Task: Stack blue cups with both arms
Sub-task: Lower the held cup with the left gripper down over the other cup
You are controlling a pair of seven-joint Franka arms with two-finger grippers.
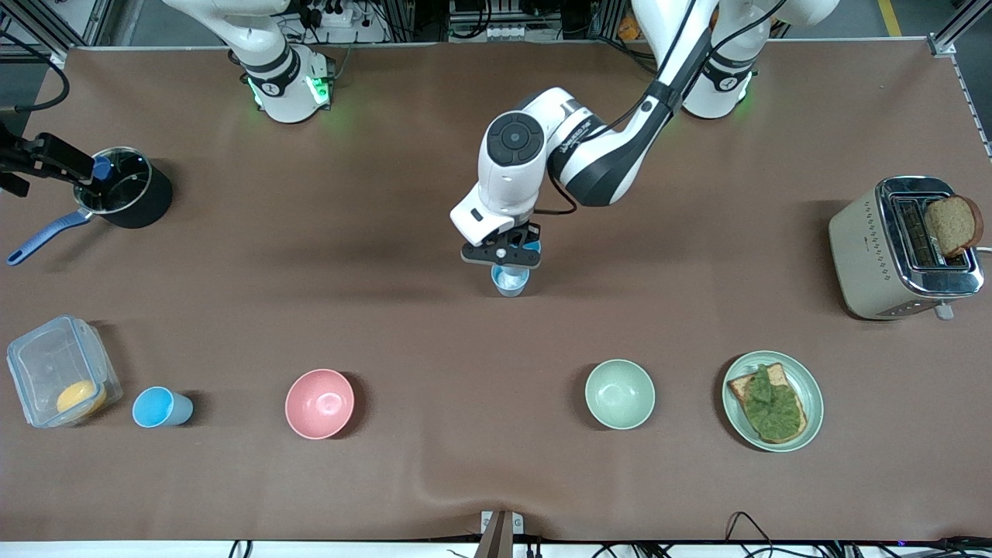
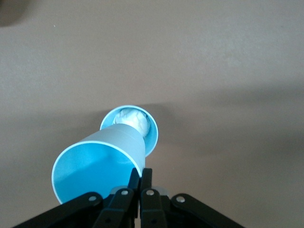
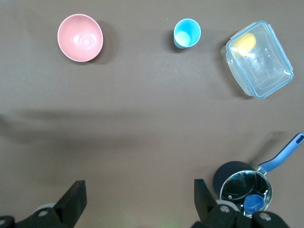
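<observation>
My left gripper (image 1: pixel 513 253) is shut on the rim of a light-blue cup (image 2: pixel 95 166), seen from the left wrist view (image 2: pixel 140 178). It holds the cup tilted just above a second blue cup (image 1: pixel 510 281) that stands in the middle of the table and has a white patch inside (image 2: pixel 135 122). I cannot tell whether the two cups touch. A third blue cup (image 1: pixel 159 407) stands upright near the front camera, toward the right arm's end; it also shows in the right wrist view (image 3: pixel 186 33). My right gripper (image 3: pixel 137 190) is open and empty, high over the table, at the left edge of the front view.
A pink bowl (image 1: pixel 319 403) and a pale green bowl (image 1: pixel 619 394) sit near the front camera. A clear container (image 1: pixel 39 364) is beside the third cup. A black pot (image 1: pixel 124 194), a toaster (image 1: pixel 899 248) and a plate (image 1: pixel 812 391) with toast stand near the table's ends.
</observation>
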